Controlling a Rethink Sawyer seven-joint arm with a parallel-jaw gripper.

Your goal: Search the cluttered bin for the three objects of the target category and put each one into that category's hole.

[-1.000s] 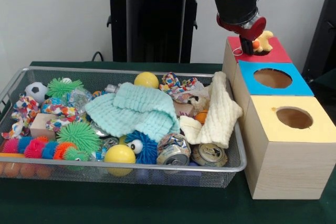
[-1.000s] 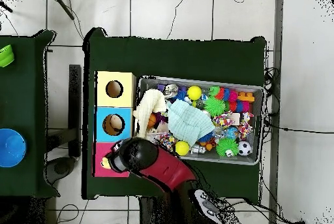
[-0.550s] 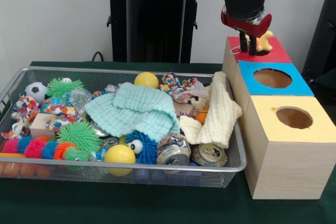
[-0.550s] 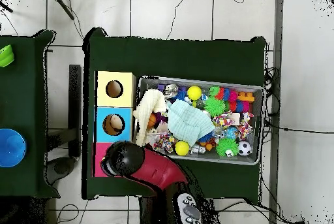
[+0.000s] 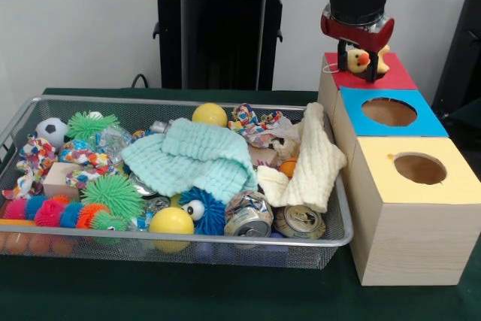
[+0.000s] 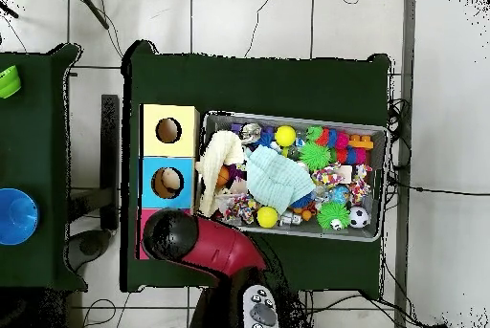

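I have the hand [image 5: 359, 60] clamped on a small yellow duck toy [image 5: 365, 61], holding it just above the red-topped box [image 5: 391, 77] at the far end of the row. The duck is gripped off-centre: most of its body sticks out to one side of the fingers. I cannot see the red box's hole in either view; the arm [image 6: 206, 243] covers it from overhead, and the hand blocks it from the front.

My worry is the release. If the duck is not centred over the hole, it may land on the red lid and sit there, or tip off the edge onto the green surface [image 5: 225, 295]. Its lopsided grip could also make it swing or snag on a finger when I let go.

The blue-topped box [image 5: 428, 122] sits right beside; a drift that way risks the wrong hole. The wire bin [image 5: 342, 234] is full of clutter.
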